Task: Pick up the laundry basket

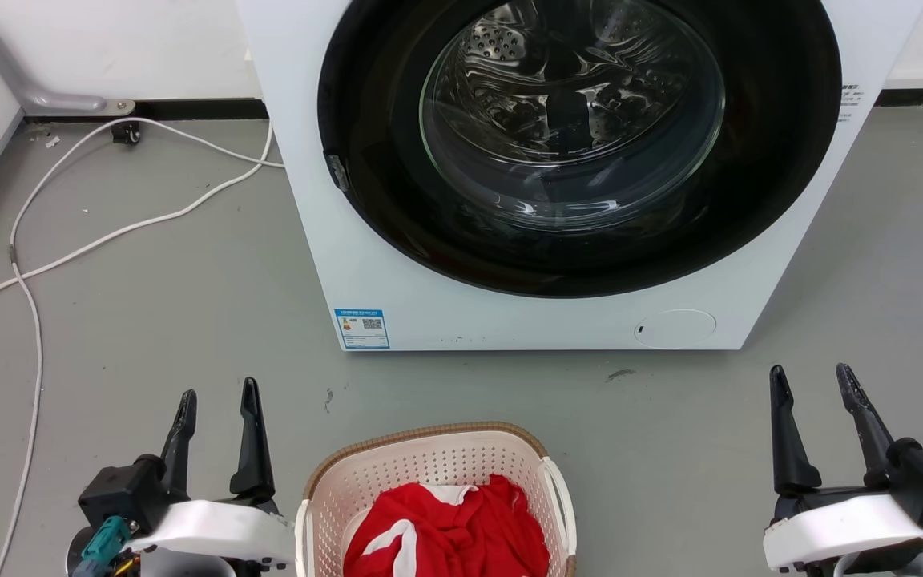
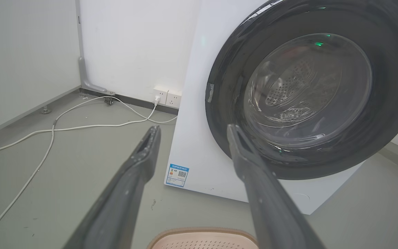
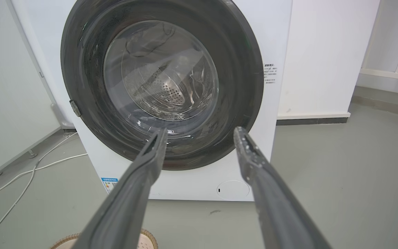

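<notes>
The laundry basket [image 1: 429,465] stands on the grey floor at the bottom middle of the head view, cream-white with perforated walls, a brown woven-look rim and white side handles. A red and white cloth [image 1: 449,529] lies inside it. My left gripper [image 1: 217,397] is open, to the basket's left and apart from it. Far off to the basket's right, my right gripper [image 1: 814,381] is also open and holds nothing. The basket's rim [image 2: 202,237] peeks in at the bottom of the left wrist view, and a bit of it [image 3: 147,238] shows in the right wrist view.
A white washing machine [image 1: 397,264] with a round dark glass door [image 1: 574,120] stands just beyond the basket. White cables [image 1: 109,232] trail over the floor at the left toward wall sockets [image 2: 167,97]. Open grey floor lies on both sides of the basket.
</notes>
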`<state>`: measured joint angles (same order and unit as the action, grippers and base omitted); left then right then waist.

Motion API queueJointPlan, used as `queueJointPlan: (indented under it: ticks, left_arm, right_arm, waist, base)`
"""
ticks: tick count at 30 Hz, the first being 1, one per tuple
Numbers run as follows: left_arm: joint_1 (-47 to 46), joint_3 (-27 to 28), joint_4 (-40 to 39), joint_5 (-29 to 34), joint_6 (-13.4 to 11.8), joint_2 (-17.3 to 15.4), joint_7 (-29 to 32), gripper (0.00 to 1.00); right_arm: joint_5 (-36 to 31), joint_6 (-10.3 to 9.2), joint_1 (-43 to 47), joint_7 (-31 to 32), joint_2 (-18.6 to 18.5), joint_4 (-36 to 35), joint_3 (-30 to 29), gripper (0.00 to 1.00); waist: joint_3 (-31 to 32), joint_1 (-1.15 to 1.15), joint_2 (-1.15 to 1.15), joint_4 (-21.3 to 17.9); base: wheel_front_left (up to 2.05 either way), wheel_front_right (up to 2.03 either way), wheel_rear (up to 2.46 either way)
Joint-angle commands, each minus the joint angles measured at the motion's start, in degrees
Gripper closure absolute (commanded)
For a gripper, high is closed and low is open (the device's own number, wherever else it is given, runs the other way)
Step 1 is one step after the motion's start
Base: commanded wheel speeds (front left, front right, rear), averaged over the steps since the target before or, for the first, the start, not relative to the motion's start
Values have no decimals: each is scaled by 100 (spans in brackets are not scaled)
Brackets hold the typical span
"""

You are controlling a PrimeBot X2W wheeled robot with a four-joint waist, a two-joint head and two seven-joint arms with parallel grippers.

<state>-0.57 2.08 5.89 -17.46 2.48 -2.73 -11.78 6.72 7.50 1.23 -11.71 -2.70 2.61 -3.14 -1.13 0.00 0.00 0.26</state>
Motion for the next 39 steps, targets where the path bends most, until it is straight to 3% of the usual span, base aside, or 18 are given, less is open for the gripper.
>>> queueJointPlan:
  ticks: [1, 29, 39]
  left_arm:
    - [31, -6, -55, 119, -28, -19, -46, 0]
    - [159, -23, -67, 1299, -93, -23, -348, 0]
    - [158, 5, 13, 1259, -85, -22, -345, 0]
  right_arm:
    - [-134, -2, 39, -49, -25, -74, 10, 0]
    - [-1228, -2, 154, -352, -29, -173, -25, 0]
    - [-840, -2, 159, -351, -29, -129, -42, 0]
  waist:
    - [-1, 0, 0, -1]
    - [-43, 0, 0, 3]
    - [-38, 0, 0, 5]
  base:
    - [0, 0, 0]
    - [0, 0, 0]
    - [0, 0, 0]
